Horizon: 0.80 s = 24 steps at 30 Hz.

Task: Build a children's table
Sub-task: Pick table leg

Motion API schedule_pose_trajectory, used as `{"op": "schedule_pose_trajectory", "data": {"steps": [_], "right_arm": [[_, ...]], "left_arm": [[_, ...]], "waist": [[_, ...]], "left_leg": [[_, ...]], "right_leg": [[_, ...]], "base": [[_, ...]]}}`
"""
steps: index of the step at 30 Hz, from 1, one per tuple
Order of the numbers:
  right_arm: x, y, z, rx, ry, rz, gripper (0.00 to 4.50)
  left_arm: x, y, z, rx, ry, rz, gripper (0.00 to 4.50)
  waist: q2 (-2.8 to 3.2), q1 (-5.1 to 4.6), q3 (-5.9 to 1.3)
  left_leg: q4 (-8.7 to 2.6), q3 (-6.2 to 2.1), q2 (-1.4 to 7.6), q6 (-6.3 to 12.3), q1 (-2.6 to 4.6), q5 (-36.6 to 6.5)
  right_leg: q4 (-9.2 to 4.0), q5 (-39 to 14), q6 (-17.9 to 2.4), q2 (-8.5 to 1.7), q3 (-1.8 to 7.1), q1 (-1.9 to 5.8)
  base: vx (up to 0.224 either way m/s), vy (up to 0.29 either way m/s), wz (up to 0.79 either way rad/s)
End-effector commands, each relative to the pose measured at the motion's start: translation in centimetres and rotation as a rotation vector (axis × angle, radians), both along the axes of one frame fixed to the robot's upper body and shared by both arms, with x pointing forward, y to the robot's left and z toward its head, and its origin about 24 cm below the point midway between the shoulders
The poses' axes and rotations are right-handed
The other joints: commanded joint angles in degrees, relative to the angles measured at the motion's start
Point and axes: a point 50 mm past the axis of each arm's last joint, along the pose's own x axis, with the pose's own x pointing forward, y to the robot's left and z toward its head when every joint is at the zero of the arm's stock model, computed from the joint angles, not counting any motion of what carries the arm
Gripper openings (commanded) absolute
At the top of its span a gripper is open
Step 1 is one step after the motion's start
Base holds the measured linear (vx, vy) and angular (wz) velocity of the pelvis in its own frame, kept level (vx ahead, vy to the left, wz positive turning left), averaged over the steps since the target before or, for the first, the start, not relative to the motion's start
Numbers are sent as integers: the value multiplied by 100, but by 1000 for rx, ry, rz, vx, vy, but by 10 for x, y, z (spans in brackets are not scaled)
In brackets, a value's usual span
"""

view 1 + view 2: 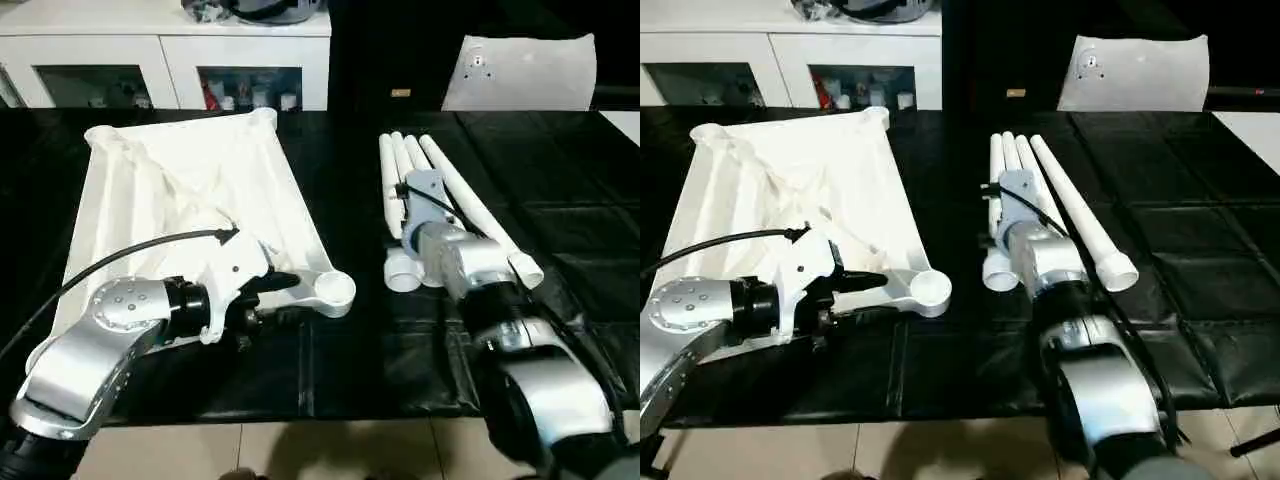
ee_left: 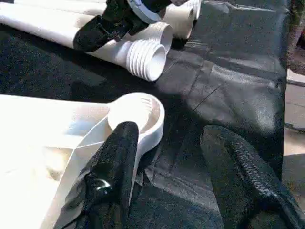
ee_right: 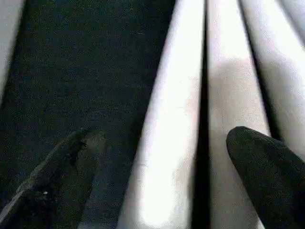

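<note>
The white tabletop (image 1: 190,180) lies upside down on the left of the black-covered table, ribs up, with a round corner socket (image 1: 333,290) at its near right corner. My left gripper (image 2: 169,133) is open at that corner. One finger (image 2: 116,157) rests on the tabletop's rim at the socket, the other hovers over the black cloth. Several white legs (image 1: 470,205) lie side by side to the right, their threaded ends (image 2: 145,59) towards me. My right gripper (image 3: 164,136) hangs open just above them, its fingers straddling two legs.
The black cloth (image 1: 560,180) covers the table, whose front edge runs just below my forearms with floor tiles beyond. A white cabinet (image 1: 160,45) stands behind the table. At the back right leans a flat white sheet (image 1: 520,75).
</note>
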Motion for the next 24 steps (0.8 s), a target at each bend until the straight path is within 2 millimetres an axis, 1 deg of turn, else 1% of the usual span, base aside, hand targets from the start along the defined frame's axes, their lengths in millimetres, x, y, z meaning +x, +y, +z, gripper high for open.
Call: {"op": "schedule_pose_trajectory", "data": {"steps": [1, 3, 4, 5, 6, 8, 10, 11, 12, 13, 16, 17, 18, 19, 20, 22, 23, 24], "right_arm": [[-1, 0, -5, 30, 26, -4, 450], [2, -1, -2, 13, 11, 5, 450], [3, 0, -1, 13, 9, 7, 450], [4, 0, 1, 15, 5, 13, 450], [5, 1, 2, 15, 4, 19, 450], [5, 0, 3, 10, 4, 28, 450], [5, 1, 2, 9, 12, 44, 450], [5, 1, 1, 11, 19, 52, 450], [4, 1, -1, 19, 34, 63, 450], [4, 2, -2, 33, 46, 63, 450], [2, 3, -6, 75, 82, 66, 450], [2, 3, -7, 82, 93, 73, 450], [1, 4, -9, 87, 105, 86, 450], [0, 3, -9, 85, 115, 87, 450], [0, 3, -10, 79, 134, 90, 450], [-1, 2, -12, 70, 161, 94, 450], [-2, 1, -12, 69, 185, 96, 450], [-3, 1, -13, 74, 200, 99, 421]], "left_arm": [[-1, 0, 2, 23, -15, 4, 240], [0, -1, 4, 17, -15, 4, 240], [0, -1, 4, 17, -15, 5, 240], [0, -1, 4, 16, -16, 5, 240], [0, -1, 4, 14, -14, 7, 240], [0, -2, 4, 14, -13, 10, 240], [0, -1, 2, 23, -13, 12, 240], [0, -1, 2, 21, -10, 12, 240], [-1, -1, 1, 19, -5, 12, 240], [-1, -1, 1, 22, -3, 12, 240], [0, 1, -1, 33, -1, 17, 240], [0, 1, -1, 36, -1, 18, 240], [0, 0, -1, 39, 0, 18, 240], [0, 0, -1, 39, 0, 18, 240], [0, 0, -2, 39, 0, 17, 240], [0, -1, -1, 36, 1, 15, 240], [0, -1, -1, 35, 2, 14, 240], [0, -1, -1, 34, 3, 14, 246]], "waist": [[50, -1, -353], [39, 9, -357], [35, 11, -355], [57, 16, -360], [42, 7, -360], [44, 1, -369], [30, 5, -377], [39, 10, -386], [24, 8, -393], [24, 5, -389], [21, 3, -370], [32, -3, -365], [20, -5, -356], [24, -5, -357], [16, -6, -355], [21, -3, -355], [5, -11, -350], [12, -13, -355]], "left_leg": [[-435, 4, 215, -269, 46, -716], [-433, 14, 218, -262, 60, -738], [-433, 16, 218, -259, 58, -733], [-432, 11, 217, -265, 50, -717], [-432, 14, 217, -264, 46, -707], [-425, 13, 210, -251, 37, -650], [-413, 19, 207, -202, 26, -562], [-401, 23, 206, -172, 19, -445], [-393, 26, 202, -130, 10, -358], [-392, 28, 200, -114, 6, -373], [-398, 35, 210, -106, 14, -585], [-403, 32, 217, -128, 16, -669], [-409, 36, 222, -144, 24, -751], [-411, 30, 225, -153, 23, -775], [-414, 31, 221, -158, 17, -788], [-416, 31, 224, -169, 25, -801], [-416, 34, 223, -175, 21, -818], [-412, 35, 223, -173, 20, -820]], "right_leg": [[-329, -220, -1295, -340, 186, 247], [-330, -265, -1310, -337, 185, 234], [-329, -266, -1313, -337, 185, 232], [-321, -252, -1320, -342, 181, 236], [-323, -215, -1319, -338, 182, 238], [-314, -147, -1329, -336, 180, 246], [-309, -35, -1336, -336, 181, 253], [-298, 122, -1353, -335, 184, 254], [-285, 244, -1375, -329, 182, 259], [-285, 237, -1393, -328, 180, 255], [-312, -65, -1421, -338, 185, 237], [-317, -203, -1418, -341, 185, 231], [-330, -315, -1400, -335, 186, 219], [-326, -359, -1396, -338, 185, 222], [-330, -418, -1385, -335, 184, 223], [-335, -482, -1372, -339, 185, 212], [-338, -522, -1373, -334, 186, 209], [-336, -519, -1384, -338, 188, 208]], "base": [[0, 0, 0], [0, 0, 0], [0, 0, 0], [0, 0, 0], [0, 0, 0], [0, 0, 0], [0, 0, 0], [0, 0, 0], [0, 0, 0], [0, 0, 0], [0, 0, 0], [0, 0, 0], [0, 0, 0], [0, 0, 0], [0, 0, 0], [0, 0, 0], [0, 0, 0], [0, 0, 0]]}}
